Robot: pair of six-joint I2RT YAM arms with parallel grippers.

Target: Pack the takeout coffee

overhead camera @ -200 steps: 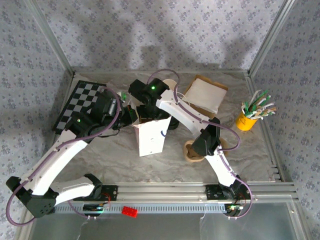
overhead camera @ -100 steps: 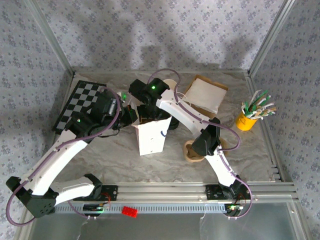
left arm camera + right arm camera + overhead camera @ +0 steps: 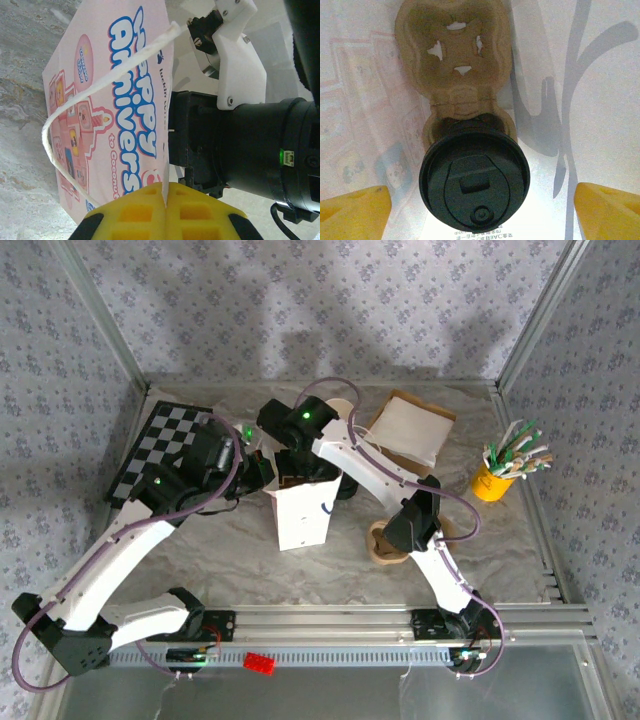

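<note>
1 bag (image 3: 303, 515) upright on table (image 3: 500, 540), top cam | L tool (image 3: 165, 212) clenched on bag rim | R tool (image 3: 480, 215) spread wide, inside bag, holding nil | R wrist cam: 1 black-lid cup (image 3: 474, 187) in 1 carrier (image 3: 454, 60)

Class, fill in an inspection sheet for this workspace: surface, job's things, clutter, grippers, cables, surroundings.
Surface: grey marbled cloth, creased.
Job's things: paper bag upright; lidded coffee cup in a cardboard carrier inside it.
Clutter: checkered board, open box, yellow cup of sticks, brown cardboard piece, red block.
Grippers: left gripper shut on the bag's edge; right gripper open over the cup.
Cables: purple cables along both arms.
Surroundings: patterned walls, metal frame.
</note>
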